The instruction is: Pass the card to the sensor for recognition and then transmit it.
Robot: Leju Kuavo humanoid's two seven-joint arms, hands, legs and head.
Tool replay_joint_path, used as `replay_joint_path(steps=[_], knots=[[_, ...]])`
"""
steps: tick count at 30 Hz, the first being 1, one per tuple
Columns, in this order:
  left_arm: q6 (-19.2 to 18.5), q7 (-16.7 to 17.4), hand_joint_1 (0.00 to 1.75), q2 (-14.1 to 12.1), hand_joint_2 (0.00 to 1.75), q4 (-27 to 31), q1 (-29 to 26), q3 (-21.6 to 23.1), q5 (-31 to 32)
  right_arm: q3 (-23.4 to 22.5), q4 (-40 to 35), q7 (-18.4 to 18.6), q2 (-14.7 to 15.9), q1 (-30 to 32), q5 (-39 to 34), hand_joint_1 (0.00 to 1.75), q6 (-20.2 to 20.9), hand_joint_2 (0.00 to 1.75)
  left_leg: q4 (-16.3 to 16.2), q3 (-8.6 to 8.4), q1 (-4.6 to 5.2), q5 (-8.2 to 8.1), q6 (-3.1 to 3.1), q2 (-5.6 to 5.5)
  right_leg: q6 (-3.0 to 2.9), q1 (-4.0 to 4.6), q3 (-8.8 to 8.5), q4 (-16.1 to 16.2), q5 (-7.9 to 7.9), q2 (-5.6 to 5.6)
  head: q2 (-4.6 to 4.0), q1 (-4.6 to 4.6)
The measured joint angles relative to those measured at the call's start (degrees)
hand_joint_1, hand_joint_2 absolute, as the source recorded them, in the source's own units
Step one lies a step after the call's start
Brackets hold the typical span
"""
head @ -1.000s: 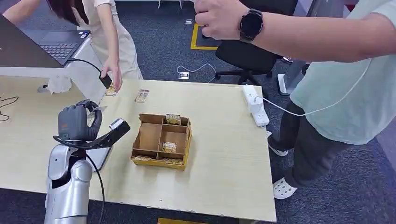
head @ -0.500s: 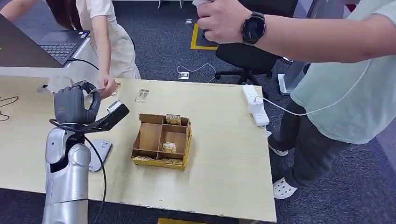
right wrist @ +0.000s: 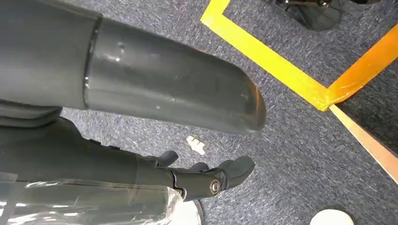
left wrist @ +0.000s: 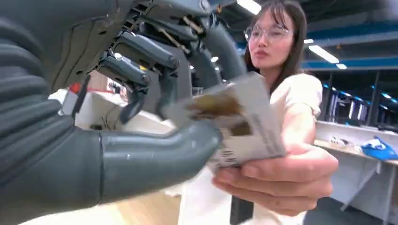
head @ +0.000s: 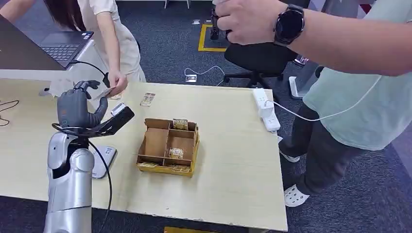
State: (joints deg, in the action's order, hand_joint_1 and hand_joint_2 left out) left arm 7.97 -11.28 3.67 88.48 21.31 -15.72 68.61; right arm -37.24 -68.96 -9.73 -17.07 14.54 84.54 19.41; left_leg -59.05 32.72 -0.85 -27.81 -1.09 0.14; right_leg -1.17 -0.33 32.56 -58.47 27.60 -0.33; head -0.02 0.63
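Observation:
My left hand point(head: 77, 108) is raised over the table's far left part and open, with a pale card point(head: 105, 91) between thumb and fingers. In the left wrist view the card point(left wrist: 234, 123) sits against my thumb point(left wrist: 155, 149), while a person's hand point(left wrist: 281, 180) grips its other edge. That person's hand point(head: 118, 81) reaches in from the far side of the table. The flat grey sensor point(head: 103, 160) lies on the table beside my left forearm. My right hand point(right wrist: 206, 180) hangs over the carpet, holding nothing, thumb apart from the fingers.
A cardboard tray point(head: 156, 143) with compartments and more cards stands mid-table. Two loose cards point(head: 147, 99) lie behind it. A power strip point(head: 265, 109) lies at the right edge, a laptop point(head: 63, 46) at far left. A second person's arm with a watch point(head: 288, 24) reaches across overhead.
My left hand has lifted the card away from the sensor. The person's hand has come up and taken hold of the card's free edge.

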Motion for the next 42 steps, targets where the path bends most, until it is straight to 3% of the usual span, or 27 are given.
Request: replay_joint_path(steps=[3,7,18,23,25,27,30,33,37,42], knots=[[-4.34,1.33,0.00,0.00,1.75,0.41,0.01,0.00,-1.87,0.04,-0.15,0.50,0.00,0.01,-0.74,0.00,-0.24,0.00,0.00,-0.01,0.00,0.00,0.00,0.00,0.00,0.00,0.00,0.00,0.00,0.00,0.00,0.00],[-10.57,2.51,0.00,-0.41,1.75,2.40,-0.01,0.00,-4.96,2.49,-2.62,5.40,0.00,0.51,-7.21,0.00,-1.77,0.00,-0.01,-0.05,0.00,0.01,-0.01,0.11,-0.01,0.00,0.06,0.00,-0.02,0.15,0.00,-0.02],[-12.74,2.12,0.00,-2.36,1.75,4.04,-0.14,0.22,-6.10,5.44,-4.96,6.12,0.00,0.45,-7.85,0.00,-1.42,0.00,-0.02,-0.06,0.00,0.01,-0.01,0.15,-0.02,0.00,0.07,0.00,-0.03,0.19,0.00,-0.02],[-22.10,-0.92,0.00,-6.34,1.75,7.28,-3.93,2.67,-15.06,4.89,-5.01,5.11,0.00,0.41,-6.88,0.00,-1.44,0.00,-0.02,-0.07,0.00,0.00,-0.01,0.22,-0.02,0.00,0.09,0.00,-0.03,0.28,0.00,-0.02],[-26.74,-1.58,0.00,-10.20,1.75,9.51,-6.61,5.71,-17.23,4.00,-5.07,5.25,0.00,0.49,-6.56,0.00,-1.42,0.00,-0.01,-0.06,0.00,0.00,-0.01,0.21,-0.01,0.00,0.12,0.00,-0.02,0.28,0.00,0.00],[-29.86,-2.32,0.00,-15.77,1.75,12.05,-9.13,10.70,-20.24,2.89,-5.11,5.25,0.00,0.61,-6.47,0.00,-1.40,0.00,-0.01,0.00,-0.01,0.00,-0.01,0.21,-0.01,0.01,0.20,0.00,-0.01,0.29,0.00,0.00],[-31.05,-2.45,0.00,-23.70,1.75,15.68,-10.50,20.63,-22.38,1.55,-5.11,4.63,0.00,0.73,-5.59,0.00,-1.40,0.00,-0.01,0.12,-0.01,0.01,-0.01,0.14,-0.01,0.02,0.27,0.00,-0.01,0.16,0.00,-0.02],[-29.20,-1.05,0.00,-28.83,1.75,18.03,-10.34,31.81,-20.83,0.96,-5.09,4.48,0.00,0.72,-5.22,0.00,-1.44,0.00,-0.01,0.15,0.00,0.00,-0.01,0.17,0.00,0.01,0.24,0.00,-0.02,0.18,0.00,-0.02],[-28.19,-0.59,0.00,-32.35,1.75,19.78,-10.08,40.73,-21.44,0.63,-5.07,4.44,0.00,0.74,-4.90,0.00,-1.55,0.00,-0.02,0.13,0.01,0.01,-0.01,0.19,0.02,0.00,0.25,0.01,-0.08,0.22,0.00,-0.02],[-25.48,2.07,0.00,-32.72,1.75,21.20,-10.08,47.58,-17.99,0.61,-5.05,4.70,0.00,0.73,-4.72,0.00,-1.77,0.00,-0.03,0.16,0.02,0.01,0.00,0.13,0.03,-0.01,0.24,0.02,-0.08,0.18,0.00,-0.02]])
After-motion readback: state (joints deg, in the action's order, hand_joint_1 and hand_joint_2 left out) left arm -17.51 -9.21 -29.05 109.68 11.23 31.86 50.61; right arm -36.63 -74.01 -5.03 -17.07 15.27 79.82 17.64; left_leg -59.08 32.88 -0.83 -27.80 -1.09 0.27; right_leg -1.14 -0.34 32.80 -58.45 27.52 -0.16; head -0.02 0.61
